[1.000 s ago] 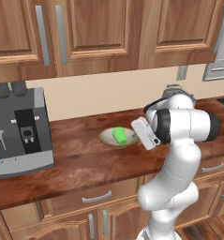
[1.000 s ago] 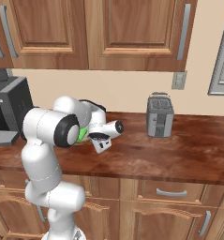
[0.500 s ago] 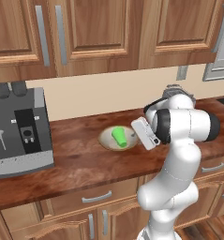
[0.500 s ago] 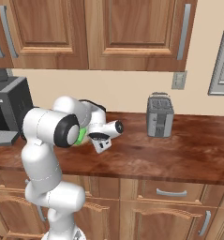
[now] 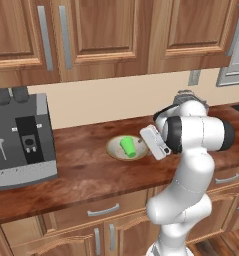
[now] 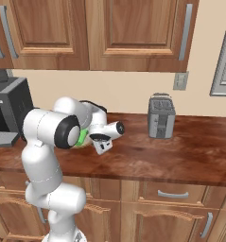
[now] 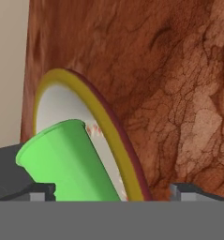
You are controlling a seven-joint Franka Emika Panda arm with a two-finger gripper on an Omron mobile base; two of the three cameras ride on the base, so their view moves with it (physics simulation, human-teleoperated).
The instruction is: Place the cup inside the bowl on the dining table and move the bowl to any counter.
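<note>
No readable text, labels, brands or numbers anywhere

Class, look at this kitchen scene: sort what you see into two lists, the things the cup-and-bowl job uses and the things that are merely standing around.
Part of the job:
- cup, green, lying in the bowl
- bowl, sitting on the counter
- counter
- tool, jaws apart astride the bowl's rim

Just standing about:
- coffee machine
- toaster
- upper cabinets
</note>
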